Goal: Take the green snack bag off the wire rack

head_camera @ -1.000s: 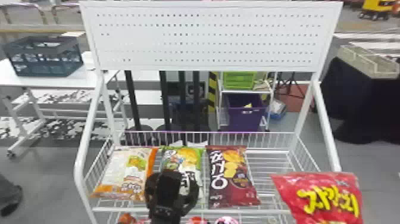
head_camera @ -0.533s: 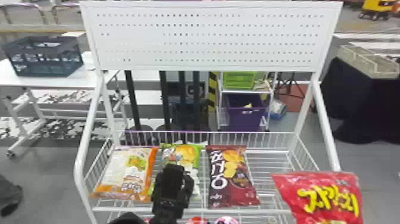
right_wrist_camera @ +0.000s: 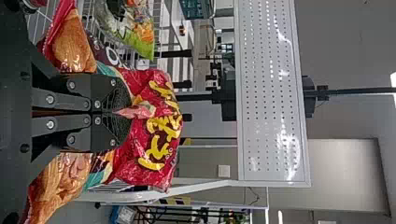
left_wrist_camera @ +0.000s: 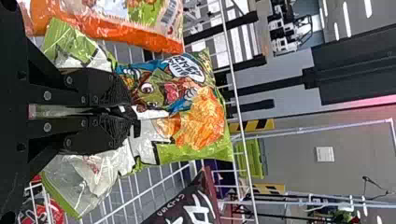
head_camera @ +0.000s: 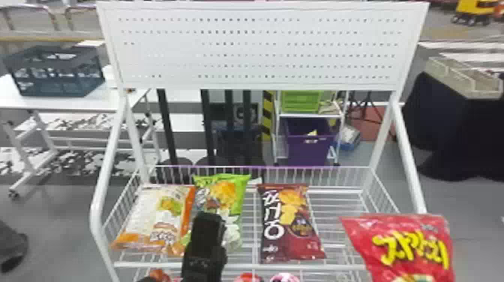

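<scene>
A green bag (head_camera: 228,195) is pinched near its lower end by the left gripper (head_camera: 207,225) above the left part of a white wire rack (head_camera: 322,267), the fingers clamped on its crumpled, glossy film. Whether the bag's lower edge touches the wires cannot be told. An orange-and-white bag (head_camera: 150,217) lies close on its left, near enough to overlap it in the head view; a dark red bag (head_camera: 288,225) lies flat on its right, a strip of wires between. Ahead stand the rack's low back fence and, higher up, a perforated white panel (head_camera: 262,48) between slanting tube posts.

At right, the right gripper (right_wrist_camera: 122,113) has its fingers closed on a bright red bag (head_camera: 401,247) with yellow lettering, at the rack's front right corner. The film puckers into a small peak between the fingertips, and the bag's body bulges to either side of them.

The green bag is shiny and puffed at the printed end, creased into sharp folds at the grip, with a flat green seal along its edge. Thin white wires, evenly spaced, form the rack's shallow basket, which holds the orange-and-white and dark red bags. Red and pink packs (head_camera: 285,278) sit beneath its front bar. Behind, a purple bin (head_camera: 311,150) with a yellow item inside stands below a lime green bin (head_camera: 300,101); a dark slatted crate (head_camera: 56,71) rests on a white table (head_camera: 22,93).
</scene>
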